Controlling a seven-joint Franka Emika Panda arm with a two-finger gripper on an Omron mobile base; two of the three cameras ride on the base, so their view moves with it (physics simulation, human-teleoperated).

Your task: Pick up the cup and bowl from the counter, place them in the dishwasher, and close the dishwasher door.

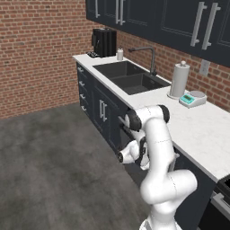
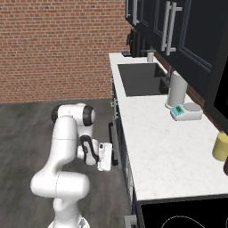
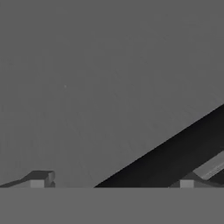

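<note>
A: Where do the task's things stand?

B: Long white marble-look counter (image 1: 197, 130) over dark navy cabinets runs along the brick wall. Can't make out the cup or the bowl on it in either base view. Dishwasher front and its door: grey with a black bar, by the gripper below the counter's front edge.

A: Gripper?

B: Two-finger gripper (image 3: 112, 183) hangs low, in front of the cabinets, pointed at the grey dishwasher front. Only the two dark fingertips (image 3: 41, 178) poke up in the hand view, set wide apart, nothing between them. A dark band crosses the lower right corner there, likely the dishwasher's black bar; hard to say.

A: What else is on the counter?

B: Dark sink basin (image 1: 130, 76) with a dark tap, white paper towel roll (image 1: 179, 80) near the back edge, teal-and-white kitchen scale (image 1: 193, 99) just beside it. Black coffee machine (image 1: 104, 42) at the far end. Yellow jar (image 2: 220, 147) at the right base view's right edge, partly cut off.
</note>
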